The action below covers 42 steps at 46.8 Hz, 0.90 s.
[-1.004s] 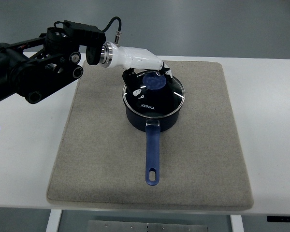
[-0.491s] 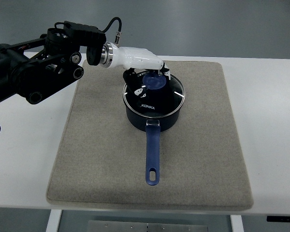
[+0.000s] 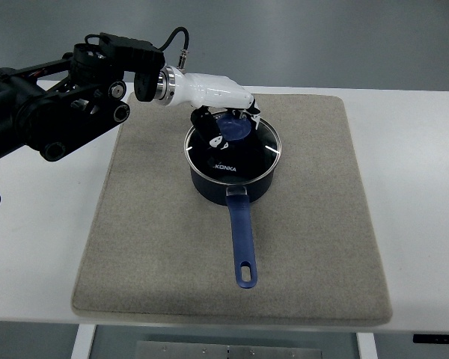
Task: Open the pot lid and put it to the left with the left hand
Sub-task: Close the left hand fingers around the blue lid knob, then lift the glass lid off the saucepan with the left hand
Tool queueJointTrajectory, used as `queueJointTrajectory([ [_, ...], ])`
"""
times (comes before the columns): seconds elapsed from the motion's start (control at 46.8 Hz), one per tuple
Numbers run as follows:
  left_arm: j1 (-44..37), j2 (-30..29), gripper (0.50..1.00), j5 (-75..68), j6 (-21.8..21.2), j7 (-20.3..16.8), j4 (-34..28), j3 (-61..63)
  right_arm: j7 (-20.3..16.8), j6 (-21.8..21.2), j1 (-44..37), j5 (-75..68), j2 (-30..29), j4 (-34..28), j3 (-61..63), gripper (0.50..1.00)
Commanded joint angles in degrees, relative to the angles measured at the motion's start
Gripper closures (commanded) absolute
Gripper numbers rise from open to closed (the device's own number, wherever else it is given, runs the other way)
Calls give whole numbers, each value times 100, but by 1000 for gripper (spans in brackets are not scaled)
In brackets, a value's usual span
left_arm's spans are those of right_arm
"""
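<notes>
The left hand [image 3: 226, 120] enters from the left edge on a black jointed arm [image 3: 52, 105] with a white forearm shell, and sits over the far side of the pot [image 3: 232, 168]. Its dark fingers [image 3: 206, 129] are curled around the blue knob [image 3: 236, 127] at the centre of the glass lid [image 3: 232, 147], so the hand is closed on the knob. The lid, with a metal rim and white lettering on the glass, lies over the mouth of the pot; its rim sits slightly offset toward the far left of the pot body. Whether the lid is lifted clear of the pot rim or touches it cannot be told from this view. The pot is dark blue and stands on the grey mat [image 3: 150, 247], in the far central part of it. The pot's blue handle [image 3: 242, 243] points toward the near edge of the mat, angled slightly to the right, with a hanging hole at its end. The mat lies on a white table [image 3: 419, 187].
</notes>
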State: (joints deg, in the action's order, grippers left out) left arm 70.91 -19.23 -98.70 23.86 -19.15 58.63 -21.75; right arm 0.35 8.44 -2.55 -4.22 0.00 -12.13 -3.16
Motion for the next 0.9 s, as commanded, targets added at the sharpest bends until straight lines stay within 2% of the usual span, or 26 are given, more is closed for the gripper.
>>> queueJointTrajectory([
  [0.0,1,-1,1000,0,-4,-1,0,-23,0,-1,0,0,0,0,0,585],
  [0.875,63,-72,1000,-140,14,-1,17,-40,0,-1,0,0,0,0,0,585],
])
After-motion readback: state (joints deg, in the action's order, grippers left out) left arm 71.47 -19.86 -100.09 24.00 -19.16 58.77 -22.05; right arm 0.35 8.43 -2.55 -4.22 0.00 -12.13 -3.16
